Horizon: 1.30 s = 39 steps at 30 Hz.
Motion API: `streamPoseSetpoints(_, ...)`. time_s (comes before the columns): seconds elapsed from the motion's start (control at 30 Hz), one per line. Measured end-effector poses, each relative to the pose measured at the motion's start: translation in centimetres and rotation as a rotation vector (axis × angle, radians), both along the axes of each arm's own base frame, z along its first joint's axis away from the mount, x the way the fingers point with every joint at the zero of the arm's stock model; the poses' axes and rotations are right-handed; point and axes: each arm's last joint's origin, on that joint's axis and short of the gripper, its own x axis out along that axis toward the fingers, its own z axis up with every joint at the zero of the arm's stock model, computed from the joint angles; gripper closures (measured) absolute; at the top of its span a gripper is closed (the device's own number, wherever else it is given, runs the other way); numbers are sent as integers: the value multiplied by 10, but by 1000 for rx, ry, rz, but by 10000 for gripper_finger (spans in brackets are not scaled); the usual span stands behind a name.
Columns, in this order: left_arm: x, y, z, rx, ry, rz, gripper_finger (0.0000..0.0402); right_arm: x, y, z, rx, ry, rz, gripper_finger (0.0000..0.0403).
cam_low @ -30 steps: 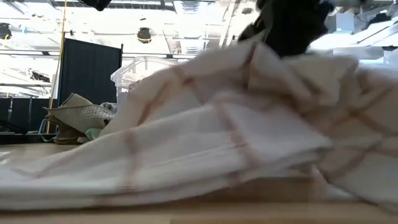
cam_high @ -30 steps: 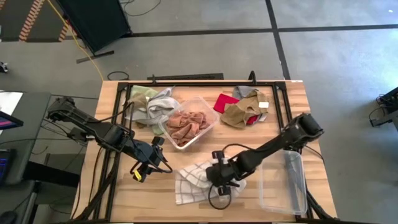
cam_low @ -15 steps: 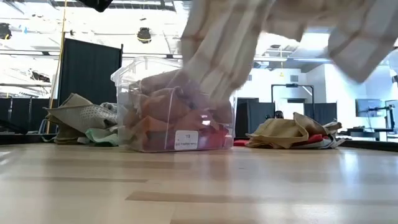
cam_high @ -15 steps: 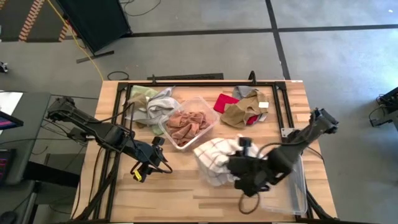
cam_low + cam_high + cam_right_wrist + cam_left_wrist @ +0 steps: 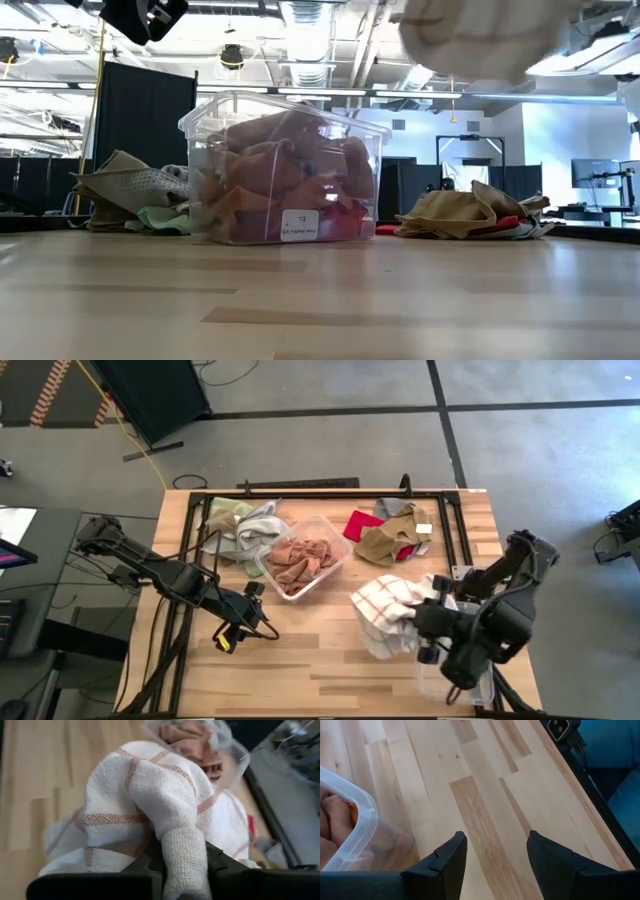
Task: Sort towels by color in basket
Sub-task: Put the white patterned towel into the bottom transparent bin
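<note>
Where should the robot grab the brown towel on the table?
Grab the tan-brown towel at its raised, bunched fold, coming straight down from above. It lies crumpled in a heap on top of the red towel, so a pinch high on the hump should probably lift the brown one alone.

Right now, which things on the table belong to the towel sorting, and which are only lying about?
Belong to the job:
checked towel, held in the right gripper
rust-orange towels in the clear bin
green and grey towels
red and tan towels
empty clear bin

Lying about:
left gripper, idle, jaws open
</note>
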Motion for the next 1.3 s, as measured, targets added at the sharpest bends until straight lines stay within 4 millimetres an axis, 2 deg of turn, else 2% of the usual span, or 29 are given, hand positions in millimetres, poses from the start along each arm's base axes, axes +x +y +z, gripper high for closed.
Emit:
streamPoseSetpoints(0.2, 0, 0, 0, 1, -1, -1, 206, -16, 5, 4, 96, 60, 62, 327)
streamPoseSetpoints(0.4, 0, 0, 0, -12, 2, 13, 206, -36, 8, 10, 271, 137, 82, 327)
streamPoseSetpoints(0.6, 0, 0, 0, -18, 0, 17, 206, -51, 14, 11, 461, 227, 18, 327)
streamPoseSetpoints(0.7, 2, -1, 2, -26, -16, 17, 206, -55, 18, 4, 514, 283, -34, 327)
streamPoseSetpoints(0.83, 2, -1, 2, -26, -27, 11, 206, -55, 20, -17, 506, 355, -124, 327)
streamPoseSetpoints(1.13, 3, -2, 3, -30, -39, 6, 206, -48, 5, -90, 381, 582, -366, 327)
streamPoseSetpoints(1.3, 1, -5, 3, -30, -38, -6, 206, -43, -1, -126, 380, 640, -411, 327)
